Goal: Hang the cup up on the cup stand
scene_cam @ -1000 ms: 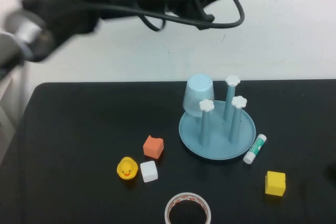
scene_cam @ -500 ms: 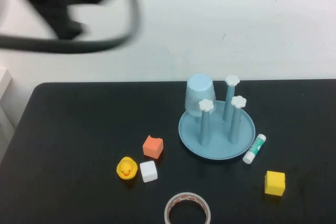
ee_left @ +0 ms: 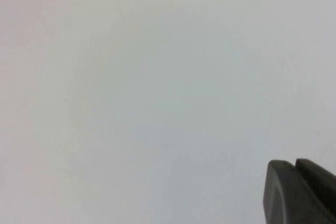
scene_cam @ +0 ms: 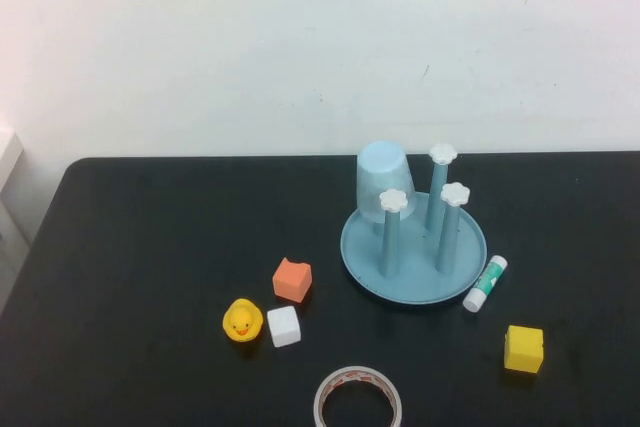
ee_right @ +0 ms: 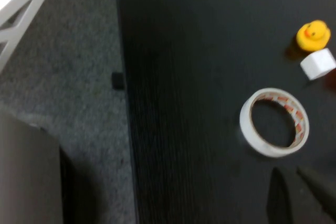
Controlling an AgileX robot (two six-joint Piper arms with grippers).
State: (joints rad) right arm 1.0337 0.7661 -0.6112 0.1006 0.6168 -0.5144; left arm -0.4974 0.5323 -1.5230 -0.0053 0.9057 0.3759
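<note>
Both jaws are closed on nothing: the left gripper [ee_left: 297, 190] faces a blank white wall, the right gripper [ee_right: 299, 195] hangs over the black table [scene_cam: 150, 247] near the tape [ee_right: 274, 121]. The cup [scene_cam: 381, 180] sits upside down over a post at the stand's [scene_cam: 412, 259] 11 o'clock. A duck [scene_cam: 241, 321] and white cube [scene_cam: 283, 326] lie at the stand's 8 o'clock.

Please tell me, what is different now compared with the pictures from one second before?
The left arm, seen high at the top left earlier, has left the high view; its shut left tool now faces a blank wall. The cup stays upside down on the cup stand. The right tool, shut, hangs near the tape roll. The small items did not move.
</note>
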